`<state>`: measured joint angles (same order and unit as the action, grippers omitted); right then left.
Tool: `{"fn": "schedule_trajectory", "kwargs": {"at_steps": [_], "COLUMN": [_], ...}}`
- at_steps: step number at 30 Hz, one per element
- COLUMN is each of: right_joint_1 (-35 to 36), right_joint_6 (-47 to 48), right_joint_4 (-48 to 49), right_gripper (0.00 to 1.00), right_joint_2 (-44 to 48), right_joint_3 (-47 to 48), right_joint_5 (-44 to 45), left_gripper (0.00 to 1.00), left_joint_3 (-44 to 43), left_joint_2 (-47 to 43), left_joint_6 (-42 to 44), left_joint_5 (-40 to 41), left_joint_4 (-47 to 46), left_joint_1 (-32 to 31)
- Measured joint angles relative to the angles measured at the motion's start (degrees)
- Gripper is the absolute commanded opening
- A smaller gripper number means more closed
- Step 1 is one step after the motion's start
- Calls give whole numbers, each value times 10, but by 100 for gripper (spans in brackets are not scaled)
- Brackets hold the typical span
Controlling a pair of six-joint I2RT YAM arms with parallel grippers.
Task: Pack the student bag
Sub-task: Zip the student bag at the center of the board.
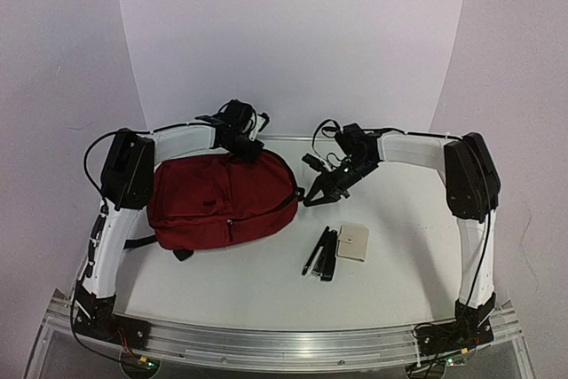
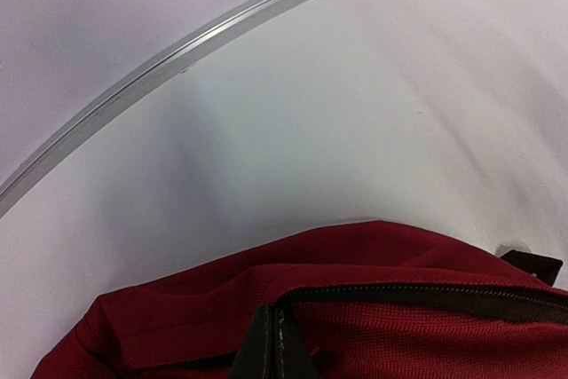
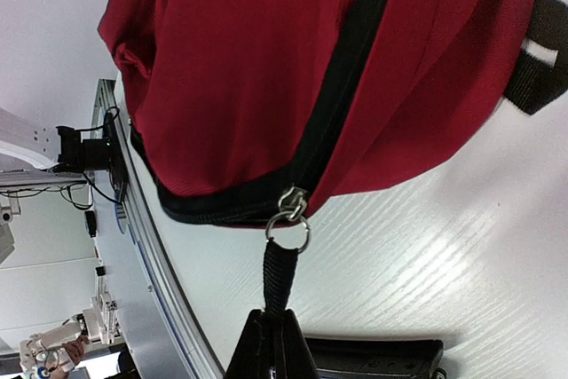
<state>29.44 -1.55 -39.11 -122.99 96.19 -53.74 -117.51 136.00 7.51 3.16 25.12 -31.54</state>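
The student bag (image 1: 222,201), dark red with black zippers, lies flat on the left half of the table. My left gripper (image 1: 246,152) sits at the bag's far top edge. In the left wrist view that gripper (image 2: 273,319) is shut, pinching red fabric beside the black zipper line (image 2: 426,297). My right gripper (image 1: 311,199) is at the bag's right end. Seen from the right wrist, this gripper (image 3: 282,319) is shut on the black strap pull (image 3: 282,274), which hangs from a metal ring (image 3: 289,232) on the zipper slider.
A few black pens or markers (image 1: 323,253) and a beige card-like pad (image 1: 353,242) lie right of the bag. A black object (image 3: 373,357) shows beside the right fingers. Metal rails edge the table (image 1: 293,343).
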Motion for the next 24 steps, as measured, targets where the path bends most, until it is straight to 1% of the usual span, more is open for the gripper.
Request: {"fn": "schedule_trajectory", "kwargs": {"at_steps": [3, 6, 11, 14, 18, 22, 23, 24], "right_joint_1": [3, 8, 30, 48, 66, 80, 84, 87], "right_joint_6": [-8, -19, -57, -87, -133, -169, -176, -182], "right_joint_4": [18, 45, 94, 123, 178, 233, 242, 251], "right_gripper": [0, 0, 0, 0, 0, 0, 0, 0], "right_joint_2": [0, 0, 0, 0, 0, 2, 4, 6], "right_joint_3": [20, 24, 2, -15, -38, -69, -76, -80], "right_joint_5": [-2, -2, 2, 8, 28, 46, 49, 51], "left_gripper": [0, 0, 0, 0, 0, 0, 1, 3], "left_joint_3": [3, -8, -40, -44, -44, -44, -42, -38], "left_joint_2": [-16, -25, -25, -25, -25, -25, -25, -27], "left_joint_6": [-28, -59, -133, -177, -224, -259, -263, -264], "left_joint_5": [22, 52, 108, 134, 153, 152, 147, 141], "left_joint_4": [24, 59, 125, 149, 177, 199, 200, 196], "left_joint_1": [19, 25, 23, 25, 29, 38, 40, 42]}}
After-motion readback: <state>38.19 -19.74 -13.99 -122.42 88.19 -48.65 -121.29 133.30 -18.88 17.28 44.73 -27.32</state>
